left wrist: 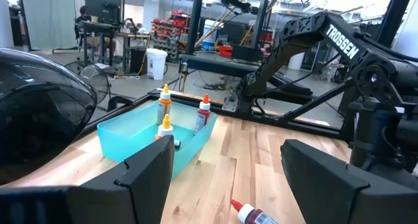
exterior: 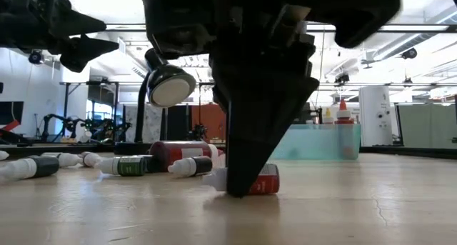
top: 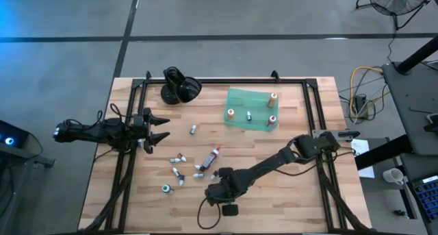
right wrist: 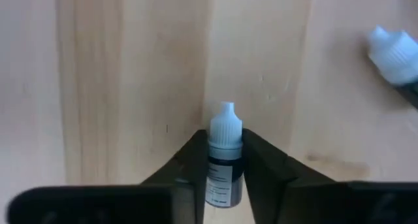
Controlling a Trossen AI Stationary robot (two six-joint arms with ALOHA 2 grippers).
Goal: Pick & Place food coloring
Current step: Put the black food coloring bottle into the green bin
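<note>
Right claw (right wrist: pixel 225 168) was clamped on a small bottle (right wrist: pixel 224 160) lying on the table (top: pixel 287 194), lower centre of the high view, long axis running between the fingers, cap forward.

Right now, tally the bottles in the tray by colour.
Orange bottles: 2
Red bottle: 1
Dark bottle: 1
Total in the tray: 4
</note>
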